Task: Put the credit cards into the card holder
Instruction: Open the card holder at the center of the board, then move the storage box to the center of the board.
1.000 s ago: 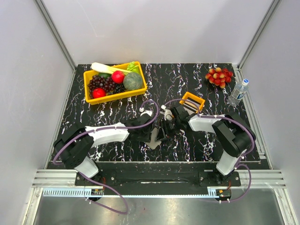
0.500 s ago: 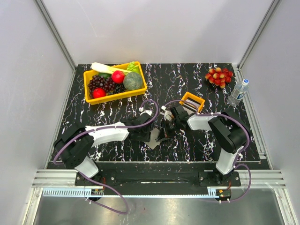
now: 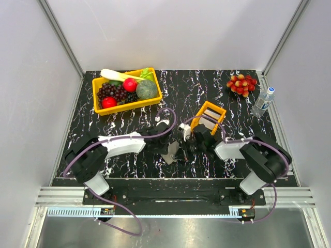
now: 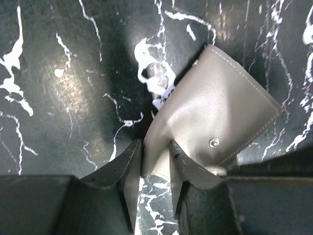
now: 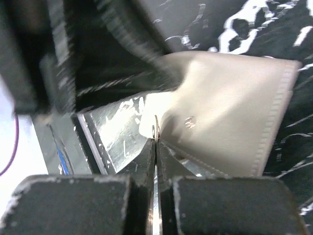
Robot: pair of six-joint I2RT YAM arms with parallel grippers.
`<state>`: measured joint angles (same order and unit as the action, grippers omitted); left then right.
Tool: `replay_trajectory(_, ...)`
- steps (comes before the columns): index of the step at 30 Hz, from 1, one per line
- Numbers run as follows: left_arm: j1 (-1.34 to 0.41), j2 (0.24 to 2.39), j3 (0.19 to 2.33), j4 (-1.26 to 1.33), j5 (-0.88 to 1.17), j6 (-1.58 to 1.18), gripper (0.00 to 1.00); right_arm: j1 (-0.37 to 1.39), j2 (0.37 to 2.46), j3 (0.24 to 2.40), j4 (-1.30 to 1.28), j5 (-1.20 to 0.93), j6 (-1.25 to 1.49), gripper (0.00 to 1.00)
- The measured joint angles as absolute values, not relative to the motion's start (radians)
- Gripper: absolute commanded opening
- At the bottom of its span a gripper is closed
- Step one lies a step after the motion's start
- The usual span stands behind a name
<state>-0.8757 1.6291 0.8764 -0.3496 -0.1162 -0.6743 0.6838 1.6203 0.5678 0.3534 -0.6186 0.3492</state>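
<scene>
The taupe-grey card holder point(image 3: 169, 154) lies on the black marble table between my two arms. In the left wrist view my left gripper point(image 4: 155, 154) is closed around its near folded edge, and the leather point(image 4: 215, 107) fills the gap between the fingers. My right gripper point(image 5: 155, 142) is shut on a thin edge carrying a small metal snap, apparently a flap of the card holder point(image 5: 230, 112). In the top view the right gripper point(image 3: 186, 145) sits just right of the holder. The credit cards point(image 3: 209, 122) stand in the small orange tray point(image 3: 203, 108) behind it.
A large yellow bin point(image 3: 95, 94) of fruit and vegetables stands at the back left. Red grapes point(image 3: 242, 84) and a water bottle point(image 3: 263, 101) are at the back right. Purple cables loop over both arms near the tray.
The right gripper has closed and its arm has swung out to the right. The left jaws have narrowed on the holder. The orange tray has not moved, but more of it shows.
</scene>
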Motion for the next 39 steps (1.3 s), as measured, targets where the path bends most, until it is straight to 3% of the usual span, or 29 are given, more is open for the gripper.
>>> replay_trajectory(3,-0.868,1.639,0.882,-0.327,-0.107,-0.689,0.0,0.717,1.56,0.457,0.495,-0.609,0.312,0.02)
replay_trajectory(6,-0.865,1.641,0.882,-0.307,-0.096,-0.7,0.0,0.721,1.527,0.404,0.564,-0.591,0.279,0.08)
replay_trajectory(11,-0.862,1.637,0.879,-0.299,-0.095,-0.709,0.03,0.727,1.487,0.398,0.573,-0.554,0.26,0.36)
replay_trajectory(13,-0.857,1.629,0.868,-0.287,-0.099,-0.721,0.12,0.73,1.432,0.395,0.556,-0.525,0.262,0.43)
replay_trajectory(15,-0.849,1.61,0.843,-0.268,-0.105,-0.738,0.12,0.734,1.355,0.389,0.547,-0.468,0.273,0.52)
replay_trajectory(17,-0.828,1.581,0.813,-0.26,-0.121,-0.749,0.18,0.736,1.28,0.385,0.528,-0.401,0.284,0.55)
replay_trajectory(18,-0.811,1.564,0.797,-0.264,-0.135,-0.754,0.2,0.737,1.25,0.385,0.52,-0.373,0.285,0.66)
replay_trajectory(19,-0.797,1.55,0.788,-0.272,-0.15,-0.757,0.21,0.738,1.21,0.385,0.499,-0.331,0.292,0.7)
replay_trajectory(20,-0.783,1.536,0.778,-0.284,-0.172,-0.759,0.28,0.738,1.174,0.386,0.472,-0.292,0.303,0.73)
replay_trajectory(21,-0.775,1.523,0.772,-0.297,-0.189,-0.761,0.43,0.739,1.144,0.389,0.448,-0.258,0.317,0.76)
replay_trajectory(22,-0.767,1.51,0.766,-0.308,-0.204,-0.761,0.48,0.739,1.113,0.404,0.397,-0.205,0.326,0.8)
replay_trajectory(26,-0.757,1.448,0.73,-0.379,-0.258,-0.757,0.86,0.731,1.079,0.562,0.134,0.014,0.339,0.81)
replay_trajectory(29,-0.757,1.375,0.702,-0.426,-0.271,-0.757,0.99,0.689,1.101,0.723,-0.046,0.137,0.337,0.8)
replay_trajectory(35,-0.757,1.192,0.7,-0.458,-0.273,-0.735,0.99,0.472,1.186,0.937,-0.259,0.192,0.278,0.78)
replay_trajectory(39,-0.757,1.188,0.746,-0.46,-0.25,-0.702,0.99,0.37,1.304,1.057,-0.361,0.193,0.24,0.82)
